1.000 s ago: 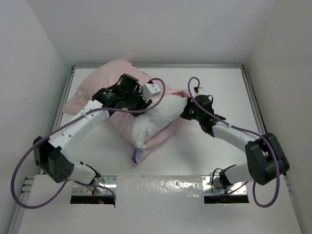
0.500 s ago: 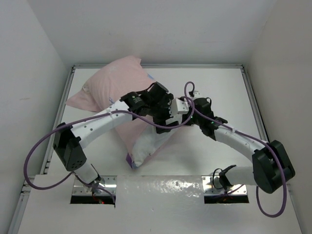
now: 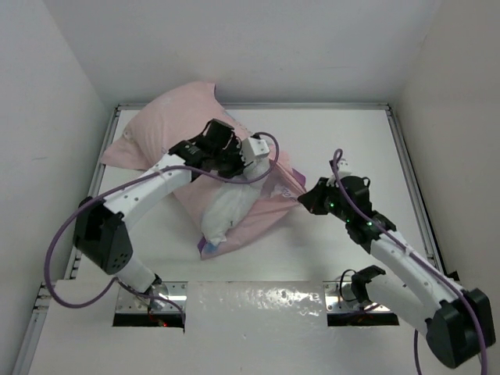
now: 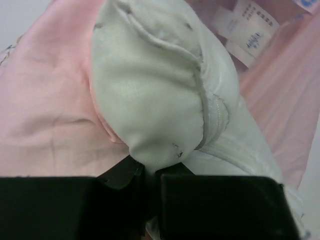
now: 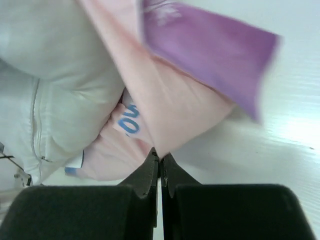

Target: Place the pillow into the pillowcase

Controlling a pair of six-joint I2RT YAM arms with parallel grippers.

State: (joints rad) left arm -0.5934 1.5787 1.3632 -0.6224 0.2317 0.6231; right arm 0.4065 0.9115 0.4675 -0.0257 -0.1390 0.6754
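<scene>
The white pillow (image 3: pixel 226 207) lies partly inside the pink pillowcase (image 3: pixel 168 125) at the table's middle left. Its near end sticks out of the case's opening. My left gripper (image 3: pixel 238 168) is above the pillow and shut on a pinched corner of it. In the left wrist view the pillow (image 4: pixel 150 90) bulges from between the jaws of the gripper (image 4: pixel 150 167), with pink pillowcase (image 4: pixel 50 115) around it. My right gripper (image 3: pixel 306 199) is shut on the pillowcase's right edge. In the right wrist view the gripper (image 5: pixel 160 157) pinches the pink fabric (image 5: pixel 170 100), with the pillow (image 5: pixel 60 65) to the left.
White walls enclose the table on the left, back and right, with a metal rail (image 3: pixel 406 156) along the right edge. A white care label (image 4: pixel 247 27) hangs inside the case. The purple printed side (image 5: pixel 210 45) is folded over near my right gripper.
My left gripper has come down a little and shut on the pillow corner. My right arm has drawn back to the right and nearer, holding the case's edge, which now spreads further right.
</scene>
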